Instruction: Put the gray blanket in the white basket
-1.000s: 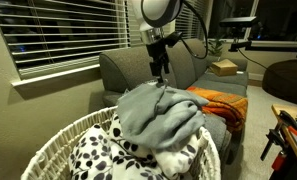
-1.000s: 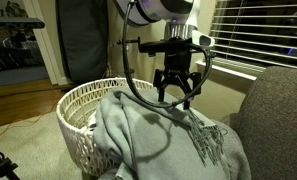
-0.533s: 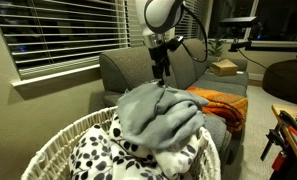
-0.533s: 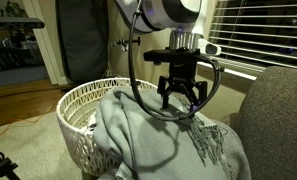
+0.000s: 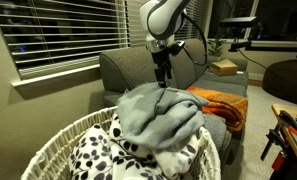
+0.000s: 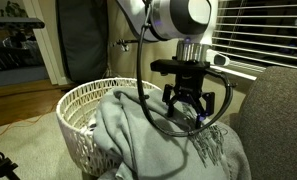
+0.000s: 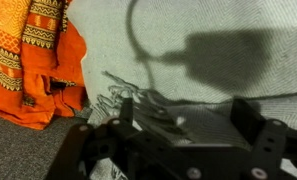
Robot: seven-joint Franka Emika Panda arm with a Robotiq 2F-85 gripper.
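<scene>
Gripper (image 5: pixel 165 80) is wide open with nothing in it, hanging just over the sofa-side edge of the gray blanket (image 5: pixel 158 115) in an exterior view. The blanket's heaped on top of the spotted blanket (image 5: pixel 96 155), which is already in the white basket (image 5: pixel 56 138). One side of the heap slumps toward the sofa (image 5: pixel 128 66), with the orange blanket (image 5: pixel 220 102) just beyond it.

Another exterior view shows the gripper (image 6: pixel 192 112) with its jaws spread over the fringed end of the gray blanket (image 6: pixel 138 135). Most of the fabric drapes over the rim of the white basket (image 6: pixel 78 104), but much of it, fringed bit included, hangs outside, on the sofa side. I can't tell whether the fingertips brush the cloth or sit just clear of it.

The wrist view looks straight down. The gripper (image 7: pixel 173 145) is at the bottom edge, with gray blanket (image 7: pixel 203 45) filling most of the shot, fringe (image 7: pixel 128 97) right under the jaws and the orange blanket (image 7: pixel 38 60) off to the side.

My read is that much of the gray blanket is still outside the basket. Next move probably calls for dropping onto that fringed end, pinching a good fold, then carrying it toward the basket's middle so nothing's left hanging out.
</scene>
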